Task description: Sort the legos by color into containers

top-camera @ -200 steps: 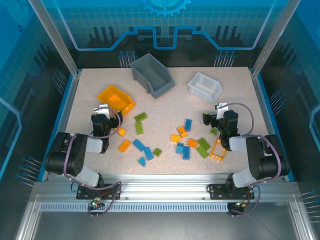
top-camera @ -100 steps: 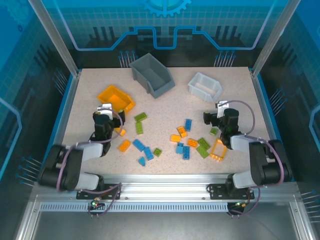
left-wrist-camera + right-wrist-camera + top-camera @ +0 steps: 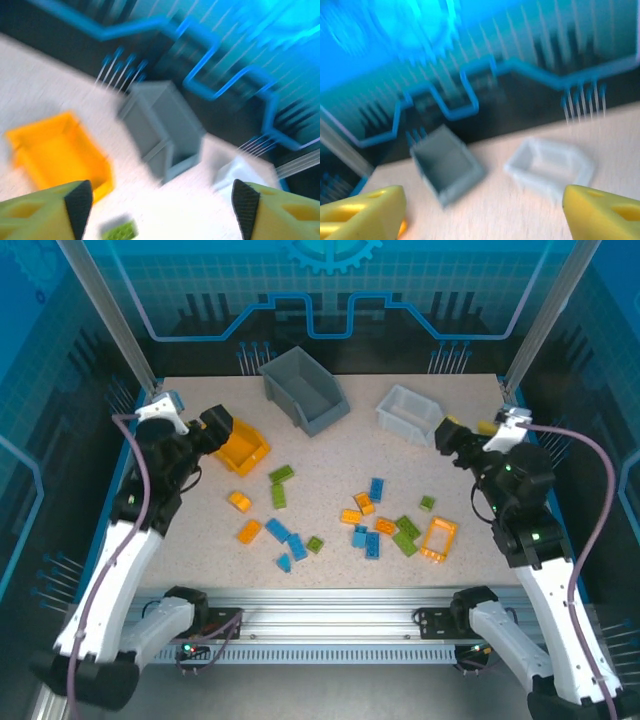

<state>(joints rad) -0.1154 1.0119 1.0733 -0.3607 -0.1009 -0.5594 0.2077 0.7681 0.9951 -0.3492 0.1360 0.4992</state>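
The legos [image 3: 350, 520] lie loose across the middle of the bench [image 3: 330, 455], toward its near edge. Both arms hang high above it. The left gripper [image 3: 161, 206] is by the left edge, just beside the yellow-orange bin [image 3: 243, 445]. The right gripper [image 3: 483, 202] is near the right edge, beside the white bin [image 3: 410, 413]. The dark grey bin [image 3: 303, 390] sits at the far edge between them. Each pair of fingers [image 3: 50, 212] stands wide apart, holding nothing and aimed toward the far edge, so every brick lies below and behind them. The left arm is nearer the two orange bricks [image 3: 240, 501] close to its bin. The right arm is nearer the lone green brick [image 3: 427, 503] and the flat orange frame [image 3: 438, 537], whose long axis runs roughly near-to-far. Nothing blocks the way down, but the bricks beside the frame are closely packed, so a wide grasp there would likely nudge neighbours.
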